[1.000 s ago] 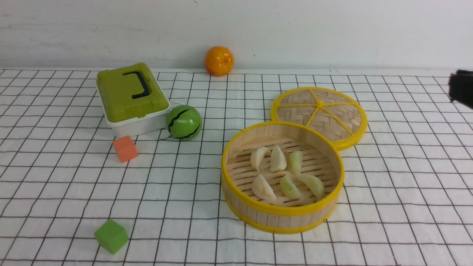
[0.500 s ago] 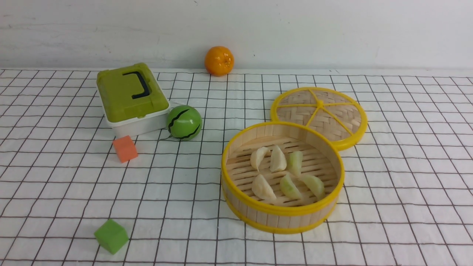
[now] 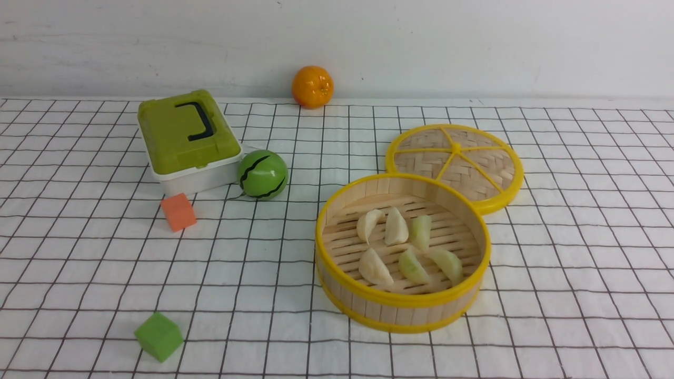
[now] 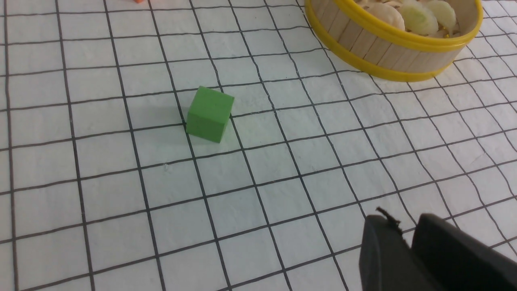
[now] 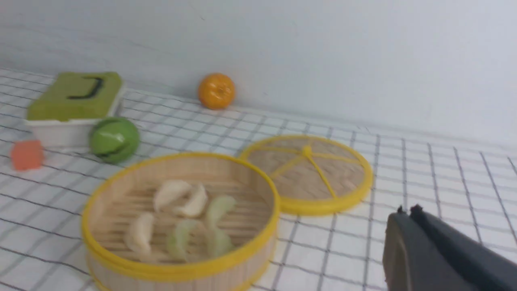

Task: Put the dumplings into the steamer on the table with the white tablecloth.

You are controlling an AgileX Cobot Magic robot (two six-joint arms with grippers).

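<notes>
Several dumplings (image 3: 396,227), some creamy white and some pale green, lie on the slatted floor of the round bamboo steamer (image 3: 403,301) on the white tablecloth (image 3: 579,252). No arm shows in the front view. In the left wrist view my left gripper (image 4: 404,225) hovers over bare cloth, apart from the steamer (image 4: 387,52), with only a narrow gap between its tips and nothing in it. In the right wrist view my right gripper (image 5: 407,211) is shut and empty. It hangs beside the steamer (image 5: 177,275), whose dumplings (image 5: 181,210) show inside.
The flat woven lid (image 3: 455,163) lies behind the steamer, touching its rim. A green-lidded box (image 3: 184,137), a green ball (image 3: 262,175) and an orange cube (image 3: 178,211) sit at the left. A green cube (image 3: 158,336) lies near the front. An orange (image 3: 312,87) rests by the wall.
A dark part of my right arm that showed at the right edge of the front view one second ago has left that view. Nothing on the table has moved.
</notes>
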